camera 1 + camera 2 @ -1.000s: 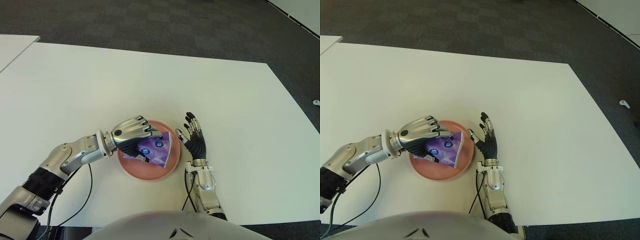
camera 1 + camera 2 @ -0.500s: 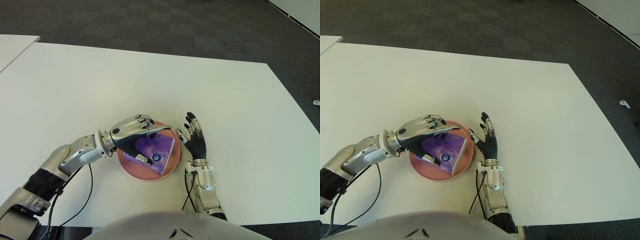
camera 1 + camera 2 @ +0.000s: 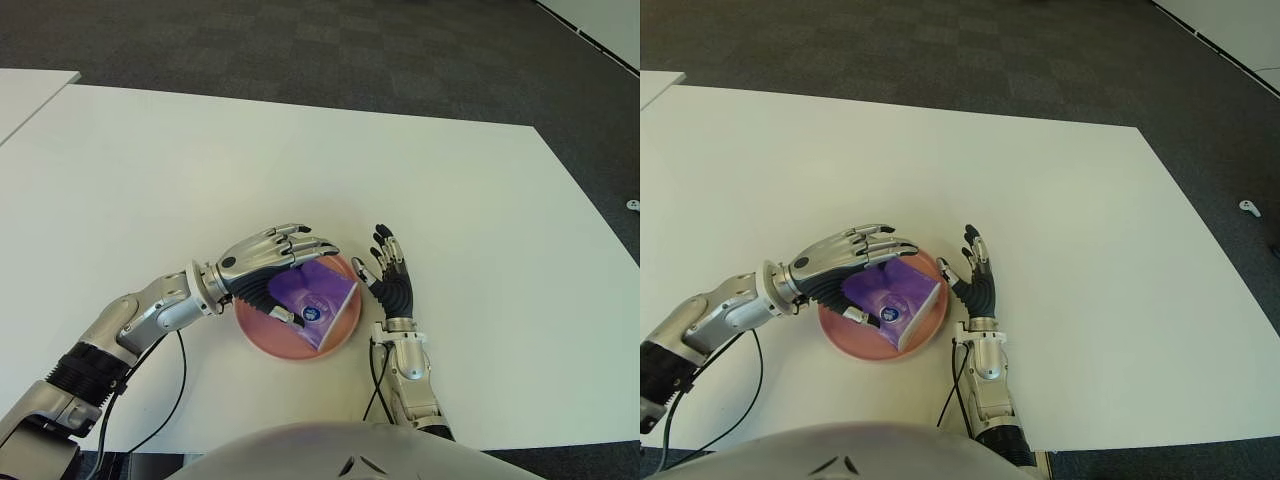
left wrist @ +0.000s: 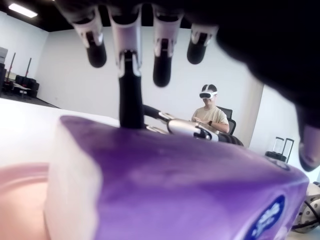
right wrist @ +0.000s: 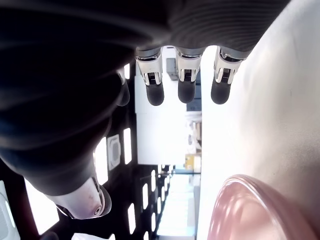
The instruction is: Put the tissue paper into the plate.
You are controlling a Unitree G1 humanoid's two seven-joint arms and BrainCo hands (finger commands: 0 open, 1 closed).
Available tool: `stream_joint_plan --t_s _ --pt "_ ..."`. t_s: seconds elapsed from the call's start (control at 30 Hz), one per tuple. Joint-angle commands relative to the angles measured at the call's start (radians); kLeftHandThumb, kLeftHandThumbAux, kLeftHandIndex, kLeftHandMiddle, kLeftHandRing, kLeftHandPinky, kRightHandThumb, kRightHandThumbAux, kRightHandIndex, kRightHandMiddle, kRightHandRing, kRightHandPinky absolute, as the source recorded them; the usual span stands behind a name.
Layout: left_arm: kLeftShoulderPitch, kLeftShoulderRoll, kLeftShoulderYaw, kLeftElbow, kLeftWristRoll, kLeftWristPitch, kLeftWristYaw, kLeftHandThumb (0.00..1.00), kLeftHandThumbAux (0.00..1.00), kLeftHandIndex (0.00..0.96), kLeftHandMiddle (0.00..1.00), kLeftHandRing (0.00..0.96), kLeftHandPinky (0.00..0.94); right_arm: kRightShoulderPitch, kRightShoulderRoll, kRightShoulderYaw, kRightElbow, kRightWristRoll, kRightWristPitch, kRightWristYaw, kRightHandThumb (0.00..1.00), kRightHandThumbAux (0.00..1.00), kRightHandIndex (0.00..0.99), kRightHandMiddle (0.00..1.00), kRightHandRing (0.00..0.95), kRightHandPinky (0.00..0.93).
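Observation:
A purple tissue pack [image 3: 312, 297] lies tilted in the pink plate [image 3: 262, 335], leaning toward the plate's right rim. My left hand [image 3: 272, 258] hovers over the pack with its fingers spread straight, no longer gripping; the left wrist view shows the pack [image 4: 165, 190] close below the extended fingertips [image 4: 162, 70]. My right hand [image 3: 387, 275] shows on the table just right of the plate, fingers relaxed and spread, holding nothing.
The white table [image 3: 180, 170] stretches wide to the left, back and right. A black cable [image 3: 170, 400] trails from the left arm near the front edge. Dark carpet [image 3: 300, 40] lies beyond the table. A seated person wearing a headset [image 4: 211, 107] shows in the left wrist view.
My left hand's fingers have uncurled from the tissue pack and spread open. The pack has dropped and settled in the plate, tilting toward its right rim. The right hand stayed still.

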Motion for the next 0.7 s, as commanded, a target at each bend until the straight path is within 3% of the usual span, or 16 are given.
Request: stream_joint_plan --t_s 0.03,0.37,0.53,0.7 --pt "0.021 -0.008 0.011 0.001 0.000 0.018 -0.029 0.000 0.478 0.000 0.000 0.000 0.000 0.100 -0.026 0.003 0.222 -0.035 -0.020 0.006 0.000 0.766 0.000 0.000 0.000 0.000" --pt "0.014 0.013 0.032 -0.016 -0.022 0.040 -0.062 0.015 0.475 0.000 0.000 0.000 0.000 0.105 -0.019 0.004 0.219 -0.020 -0.024 0.014 0.000 0.767 0.000 0.000 0.000 0.000" --pt "-0.007 0.037 0.088 -0.038 -0.101 0.054 -0.091 0.019 0.462 0.000 0.000 0.000 0.000 0.114 -0.013 0.004 0.209 -0.016 -0.015 0.015 0.000 0.768 0.000 0.000 0.000 0.000" --pt "-0.014 0.022 0.177 -0.055 -0.333 0.088 -0.123 0.047 0.462 0.000 0.000 0.000 0.000 0.121 -0.011 0.009 0.195 -0.014 -0.008 0.021 0.000 0.754 0.000 0.000 0.000 0.000"
